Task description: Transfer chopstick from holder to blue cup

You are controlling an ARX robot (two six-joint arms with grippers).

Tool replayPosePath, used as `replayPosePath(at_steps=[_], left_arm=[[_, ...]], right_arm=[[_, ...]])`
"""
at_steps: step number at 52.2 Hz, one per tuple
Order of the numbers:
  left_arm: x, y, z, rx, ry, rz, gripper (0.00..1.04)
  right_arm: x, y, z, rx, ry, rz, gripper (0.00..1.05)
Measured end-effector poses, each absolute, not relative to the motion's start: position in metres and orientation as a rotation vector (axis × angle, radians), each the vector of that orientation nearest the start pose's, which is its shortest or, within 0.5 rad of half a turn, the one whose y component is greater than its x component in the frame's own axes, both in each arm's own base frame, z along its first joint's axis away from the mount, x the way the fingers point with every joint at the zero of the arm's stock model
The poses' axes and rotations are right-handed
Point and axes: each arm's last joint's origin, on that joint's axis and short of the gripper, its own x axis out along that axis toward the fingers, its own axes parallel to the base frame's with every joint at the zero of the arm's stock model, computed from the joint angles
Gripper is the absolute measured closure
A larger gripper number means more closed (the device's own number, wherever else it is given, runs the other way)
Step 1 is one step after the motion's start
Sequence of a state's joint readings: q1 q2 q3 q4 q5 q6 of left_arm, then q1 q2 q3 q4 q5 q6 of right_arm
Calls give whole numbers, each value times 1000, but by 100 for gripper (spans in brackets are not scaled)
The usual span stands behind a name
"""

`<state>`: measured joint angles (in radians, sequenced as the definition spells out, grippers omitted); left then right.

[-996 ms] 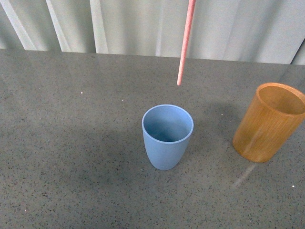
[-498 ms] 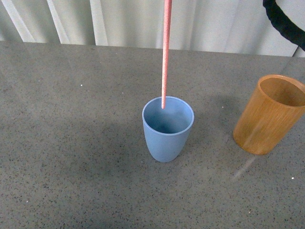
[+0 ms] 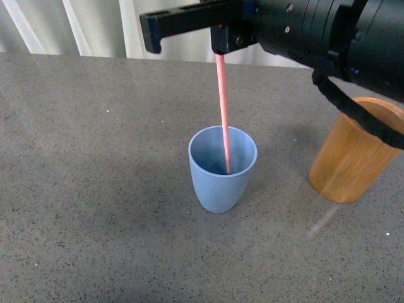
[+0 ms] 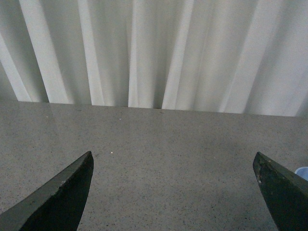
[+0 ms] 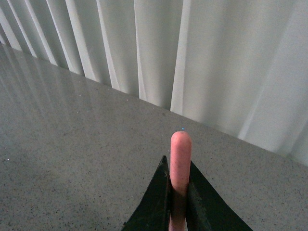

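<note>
The pink-red chopstick (image 3: 223, 107) hangs nearly upright with its lower end inside the light blue cup (image 3: 222, 183) in the front view. My right gripper (image 3: 219, 39) is shut on the stick's upper part, directly above the cup. In the right wrist view the chopstick's rounded end (image 5: 181, 159) pokes out from my right gripper (image 5: 179, 185), whose jaws press on it from both sides. The orange-brown wooden holder (image 3: 353, 154) stands to the right of the cup and looks empty. My left gripper (image 4: 173, 168) is open over bare table, with a sliver of the blue cup (image 4: 302, 172) at the picture's edge.
A grey speckled table (image 3: 95, 189) carries both cups. White curtains (image 3: 82, 28) hang along its far edge. My right arm's black body (image 3: 328, 31) and a black cable (image 3: 360, 117) reach over the holder.
The chopstick has come down: a second ago its tip hung above the blue cup, half a second ago it was at the rim, now it is inside. My right gripper has dropped into view.
</note>
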<state>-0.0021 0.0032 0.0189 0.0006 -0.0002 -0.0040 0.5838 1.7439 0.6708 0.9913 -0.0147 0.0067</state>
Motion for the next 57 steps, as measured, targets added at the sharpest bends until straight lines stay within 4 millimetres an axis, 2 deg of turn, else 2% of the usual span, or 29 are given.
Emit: replayPosePath(at_steps=[5, 13, 20, 24, 32, 42, 46, 47, 50, 54, 57], left_arm=[[97, 0, 170, -4, -16, -2, 7], [97, 0, 170, -4, -16, -2, 7], [97, 0, 170, -4, -16, -2, 7], [97, 0, 170, -4, -16, -2, 7], [97, 0, 170, -4, -16, -2, 7], [97, 0, 170, -4, -16, -2, 7], [97, 0, 170, -4, -16, -2, 7], [97, 0, 170, -4, -16, -2, 7], [97, 0, 170, -4, -16, -2, 7], [97, 0, 170, -4, -17, -3, 7], [97, 0, 170, -4, -16, -2, 7]], right_arm=[[276, 183, 158, -28, 108, 589, 101], [274, 183, 158, 19, 121, 572, 70], [267, 174, 190, 111, 115, 507, 42], [262, 166, 207, 139, 111, 451, 31], [244, 132, 241, 179, 126, 295, 8], [207, 77, 252, 199, 204, 84, 10], [183, 50, 244, 197, 258, -13, 10], [169, 40, 237, 184, 288, -68, 10], [151, 32, 224, 168, 330, -106, 10], [147, 31, 226, 170, 307, -93, 10], [146, 29, 221, 133, 162, -12, 21]])
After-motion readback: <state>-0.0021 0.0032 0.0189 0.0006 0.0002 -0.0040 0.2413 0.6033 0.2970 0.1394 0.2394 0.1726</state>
